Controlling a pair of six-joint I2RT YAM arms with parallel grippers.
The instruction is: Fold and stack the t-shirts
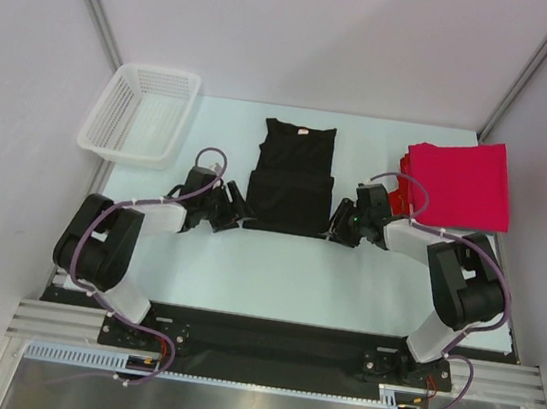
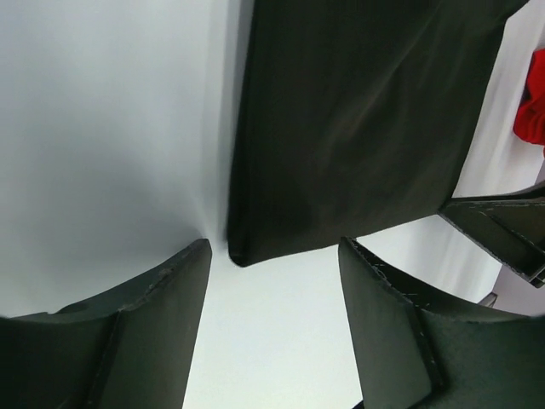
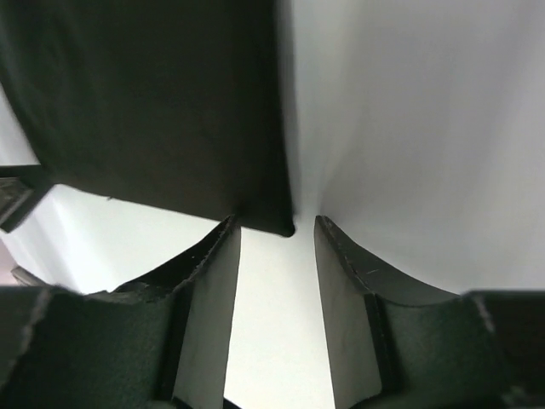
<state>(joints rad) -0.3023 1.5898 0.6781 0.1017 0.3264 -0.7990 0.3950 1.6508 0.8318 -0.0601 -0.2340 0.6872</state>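
**Overhead and wrist views, largest item first.** The table [image 1: 274, 275] is pale and bears all the items. The black t-shirt [image 1: 295, 172] lies flat at its centre, collar toward 12 o'clock and a folded edge toward 6. The red t-shirts [image 1: 458, 183] form a folded pile at 2 o'clock, apart from the black one. A white mesh basket [image 1: 139, 111] sits at 10 o'clock. The left gripper [image 2: 272, 247] is at the folded edge's 7 o'clock corner and the right gripper [image 3: 274, 223] at its 5 o'clock corner. Each has its jaws parted, with the corner tip just at the fingertips and nothing pinched yet.

**Judgement:** the cloth looks light, thin and limp — it will likely sag once lifted. The folded edge's corners are the places to hold, taken low at the edge and carried evenly to keep the fold square.
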